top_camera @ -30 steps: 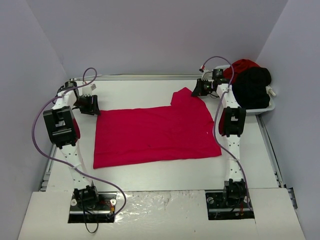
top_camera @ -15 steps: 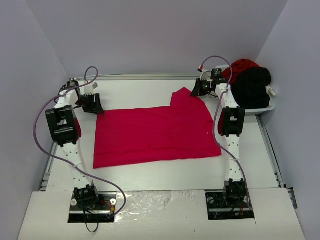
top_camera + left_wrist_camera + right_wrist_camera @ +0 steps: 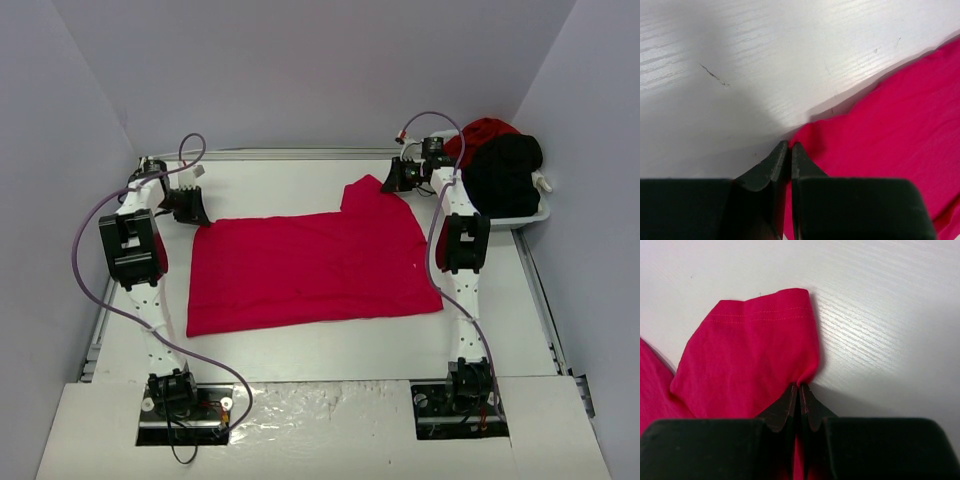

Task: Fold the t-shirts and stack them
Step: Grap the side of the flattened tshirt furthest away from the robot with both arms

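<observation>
The red shirt point(image 3: 310, 265) is soft, matt cloth with a stitched hem. The white counter point(image 3: 300, 190) looks smooth, with fine wood-like lines and a little shine. The dark jaws look like matt plastic.

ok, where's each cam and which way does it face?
Top external: above, behind the bases, facing down at the table; both arms show.
Left wrist: on the left gripper, facing down its shut fingers at the red t-shirt's corner.
Right wrist: on the right gripper, facing down its shut fingers at a sleeve.
Shared: all three see that shirt.
</observation>
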You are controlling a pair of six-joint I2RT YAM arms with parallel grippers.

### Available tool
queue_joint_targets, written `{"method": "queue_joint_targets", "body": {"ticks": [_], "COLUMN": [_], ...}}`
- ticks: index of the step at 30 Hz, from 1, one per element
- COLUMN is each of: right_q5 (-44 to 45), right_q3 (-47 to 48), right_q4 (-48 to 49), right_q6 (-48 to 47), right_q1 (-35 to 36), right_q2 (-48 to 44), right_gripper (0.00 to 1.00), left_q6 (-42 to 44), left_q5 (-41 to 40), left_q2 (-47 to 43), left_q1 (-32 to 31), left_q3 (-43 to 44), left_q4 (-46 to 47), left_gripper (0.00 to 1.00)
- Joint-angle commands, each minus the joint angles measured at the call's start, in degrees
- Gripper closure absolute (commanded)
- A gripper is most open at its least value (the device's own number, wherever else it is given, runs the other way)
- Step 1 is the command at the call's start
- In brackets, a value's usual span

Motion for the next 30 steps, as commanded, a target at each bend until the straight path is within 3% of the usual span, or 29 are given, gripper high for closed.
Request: {"method": "queue_joint_targets", "body": {"ticks": [1, 14, 21, 30], "right_q5": [3.39, 4.8, 4.71, 3.92], "right_q3": [-0.31, -1.72, -4.97, -11.82], "right_q4": [-2.02, -1.93, -1.84, -1.93], "right_q6": [-1.59, -3.7, -4.58, -5.54], "right_q1": [0.61, 0.43, 0.43, 0.34], "right_q2": [0.04, -6.63, -11.99, -18.58], "right_gripper": [1.0, 1.0, 1.0, 1.0], "left_q6": [1.31, -2.64, -0.45, 1.13], "left_q5": [-1.9, -3.84, -2.43, -1.03], "left_q2": [-0.14, -6.99, -8.66, -13.94], "left_q1": [-0.38, -0.38, -0.38, -0.38], "left_q3": [1.25, -2.53, 0.72, -5.25], "left_q4": [-2.16, 4.34, -0.93, -0.76], "left_gripper": [0.98, 0.98, 0.98, 0.98]}}
